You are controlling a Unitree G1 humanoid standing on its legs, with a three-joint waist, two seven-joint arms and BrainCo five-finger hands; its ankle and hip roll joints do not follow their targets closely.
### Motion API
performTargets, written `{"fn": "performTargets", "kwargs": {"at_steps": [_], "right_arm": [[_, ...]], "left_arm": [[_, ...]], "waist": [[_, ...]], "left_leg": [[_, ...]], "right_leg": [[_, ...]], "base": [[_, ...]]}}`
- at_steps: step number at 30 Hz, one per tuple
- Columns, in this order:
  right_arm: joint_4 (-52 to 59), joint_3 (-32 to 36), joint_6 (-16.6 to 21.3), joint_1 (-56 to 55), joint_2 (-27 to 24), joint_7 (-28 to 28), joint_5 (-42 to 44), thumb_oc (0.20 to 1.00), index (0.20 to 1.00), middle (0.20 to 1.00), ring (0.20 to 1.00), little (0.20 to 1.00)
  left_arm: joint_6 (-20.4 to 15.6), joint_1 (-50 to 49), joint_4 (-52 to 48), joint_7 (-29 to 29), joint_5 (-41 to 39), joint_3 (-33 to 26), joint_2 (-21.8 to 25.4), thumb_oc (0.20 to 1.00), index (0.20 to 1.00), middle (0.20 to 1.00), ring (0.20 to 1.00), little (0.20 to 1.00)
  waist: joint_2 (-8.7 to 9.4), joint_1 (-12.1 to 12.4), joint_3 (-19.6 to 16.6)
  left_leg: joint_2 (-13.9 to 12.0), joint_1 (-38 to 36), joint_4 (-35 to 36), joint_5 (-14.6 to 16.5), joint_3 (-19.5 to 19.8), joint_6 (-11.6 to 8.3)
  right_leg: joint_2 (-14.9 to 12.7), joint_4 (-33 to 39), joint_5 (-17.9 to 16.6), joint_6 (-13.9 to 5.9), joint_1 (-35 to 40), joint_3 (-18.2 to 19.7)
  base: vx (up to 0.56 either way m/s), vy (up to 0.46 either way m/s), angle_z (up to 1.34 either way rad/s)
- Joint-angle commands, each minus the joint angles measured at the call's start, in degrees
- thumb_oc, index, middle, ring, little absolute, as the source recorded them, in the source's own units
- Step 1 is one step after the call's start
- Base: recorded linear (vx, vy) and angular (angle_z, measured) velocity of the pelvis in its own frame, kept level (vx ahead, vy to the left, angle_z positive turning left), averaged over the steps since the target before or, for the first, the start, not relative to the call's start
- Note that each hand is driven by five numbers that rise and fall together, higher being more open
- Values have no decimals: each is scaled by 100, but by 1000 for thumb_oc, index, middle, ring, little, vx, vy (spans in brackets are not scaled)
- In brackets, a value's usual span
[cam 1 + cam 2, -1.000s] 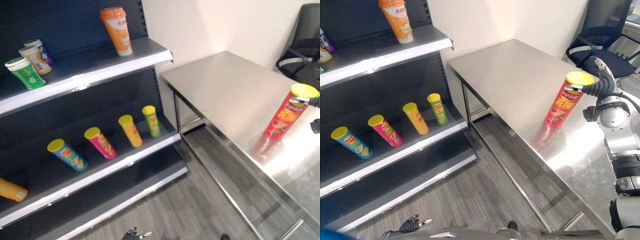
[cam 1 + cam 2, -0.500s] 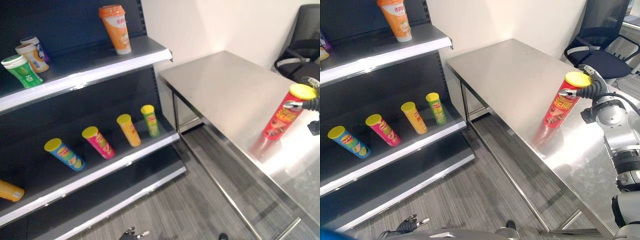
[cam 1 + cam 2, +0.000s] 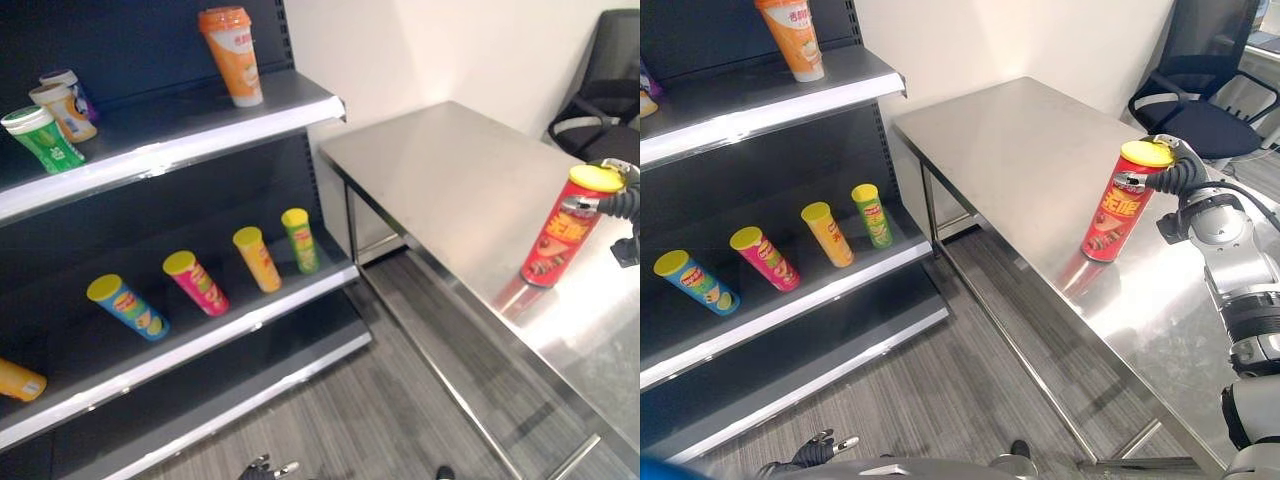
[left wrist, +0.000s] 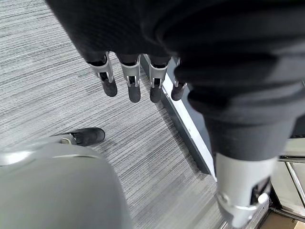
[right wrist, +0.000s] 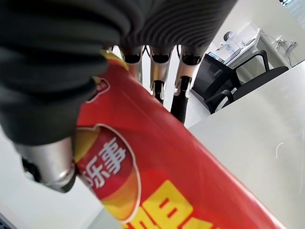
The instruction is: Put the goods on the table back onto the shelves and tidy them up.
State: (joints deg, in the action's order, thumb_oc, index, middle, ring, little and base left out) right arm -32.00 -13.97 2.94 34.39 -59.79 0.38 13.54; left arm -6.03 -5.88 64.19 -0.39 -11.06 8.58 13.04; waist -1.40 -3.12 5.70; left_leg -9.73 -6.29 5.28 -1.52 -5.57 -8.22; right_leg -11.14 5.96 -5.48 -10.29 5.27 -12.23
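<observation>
On table (image 3: pixel 1020 150), near front edge | right hand (image 3: pixel 1175 178) grips red can (image 3: pixel 1117 210) | left hand (image 4: pixel 138 78) relaxed

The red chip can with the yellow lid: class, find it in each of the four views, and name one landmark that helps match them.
Left eye view: red chip can at the right edge, on the steel table.
Right eye view: right of centre, at the right hand.
Left wrist view: not in it.
Right wrist view: fills the foreground.
Shared landmark: black office chair.
</observation>
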Motion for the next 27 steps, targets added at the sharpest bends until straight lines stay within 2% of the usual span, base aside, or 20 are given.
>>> {"fn": "performTargets", "kwargs": {"at_steps": [1, 3, 10, 12, 15, 17, 18, 19, 21, 24, 27], "right_arm": [[285, 63, 244, 423, -194, -314, -133, 200, 200, 200, 200, 200], [1710, 985, 603, -221, 42, -589, 17, 200, 200, 200, 200, 200], [2854, 1531, 851, -676, 247, -582, -138, 200, 200, 200, 200, 200], [3460, 1558, 975, -760, 352, -493, -215, 200, 200, 200, 200, 200], [3721, 1532, 1055, -717, 351, -482, -221, 200, 200, 200, 200, 200], [3824, 1582, 1057, -730, 311, -508, -279, 200, 200, 200, 200, 200], [3827, 1590, 1056, -733, 308, -508, -280, 200, 200, 200, 200, 200], [3883, 1635, 1061, -805, 271, -547, -349, 200, 200, 200, 200, 200], [3932, 1626, 1031, -849, 266, -530, -424, 200, 200, 200, 200, 200], [3904, 1553, 1045, -850, 299, -545, -460, 200, 200, 200, 200, 200], [3916, 1595, 1031, -980, 254, -545, -477, 200, 200, 200, 200, 200]], "left_arm": [[-101, 390, 252, 31, -181, 104, 485, 1000, 1000, 1000, 1000, 1000], [-113, 446, 250, 94, -155, -91, 488, 1000, 1000, 1000, 1000, 1000], [-112, 405, 181, 102, -93, -213, 477, 1000, 1000, 1000, 1000, 1000], [-125, 376, 111, 106, -162, -262, 452, 1000, 1000, 1000, 1000, 1000], [-166, 447, -60, 148, -297, -274, 468, 1000, 1000, 1000, 1000, 1000], [-192, 529, -155, 173, -367, -253, 447, 1000, 1000, 1000, 1000, 1000], [-191, 535, -155, 173, -367, -250, 446, 1000, 1000, 1000, 1000, 1000], [-178, 573, -176, 170, -382, -222, 412, 1000, 1000, 1000, 1000, 1000], [-193, 572, -123, 182, -429, -300, 389, 1000, 1000, 1000, 1000, 1000], [-234, 607, -21, 250, -451, -352, 333, 1000, 1000, 1000, 1000, 1000], [-251, 618, 50, 269, -370, -353, 308, 1000, 1000, 1000, 1000, 1000]], "waist": [[387, 23, 83], [340, 7, 78], [307, 88, 63], [259, 199, 111], [231, 406, 315], [251, 460, 417], [245, 447, 407], [290, 446, 440], [287, 424, 409], [214, 343, 372], [123, 195, 314]], "left_leg": [[-63, -15, -91, 219, -186, 6], [-82, -55, -125, 252, -170, 4], [-180, -20, -250, 240, -78, -54], [-335, 78, -316, 61, 89, -184], [-439, 478, -324, -463, 388, -401], [-482, 754, -269, -667, 464, -474], [-479, 785, -270, -685, 484, -468], [-620, 873, -229, -689, 111, -438], [-797, 792, -288, -626, -44, -484], [-1111, 500, -382, -717, 71, -599], [-1386, 243, -435, -944, 98, -675]], "right_leg": [[118, -375, 1246, 134, 459, -169], [131, -431, 1308, 150, 463, -136], [209, -556, 1472, 230, 490, -137], [368, -592, 1639, 363, 569, -244], [500, -569, 1739, 472, 561, -481], [524, -513, 1777, 517, 556, -769], [528, -503, 1754, 514, 541, -786], [465, -472, 1733, 517, 491, -1045], [368, -462, 1637, 472, 412, -1167], [165, -526, 1496, 407, 288, -1223], [-74, -671, 1363, 298, 91, -1290]], "base": [[0, 0, 0], [-16, -44, 0], [-32, -68, 0], [-111, -183, 14], [-190, -109, 22], [-179, -69, 92], [-183, 2, 118], [-152, 66, 72], [-134, 139, 91], [-75, 236, 50], [-84, 346, 23]]}}
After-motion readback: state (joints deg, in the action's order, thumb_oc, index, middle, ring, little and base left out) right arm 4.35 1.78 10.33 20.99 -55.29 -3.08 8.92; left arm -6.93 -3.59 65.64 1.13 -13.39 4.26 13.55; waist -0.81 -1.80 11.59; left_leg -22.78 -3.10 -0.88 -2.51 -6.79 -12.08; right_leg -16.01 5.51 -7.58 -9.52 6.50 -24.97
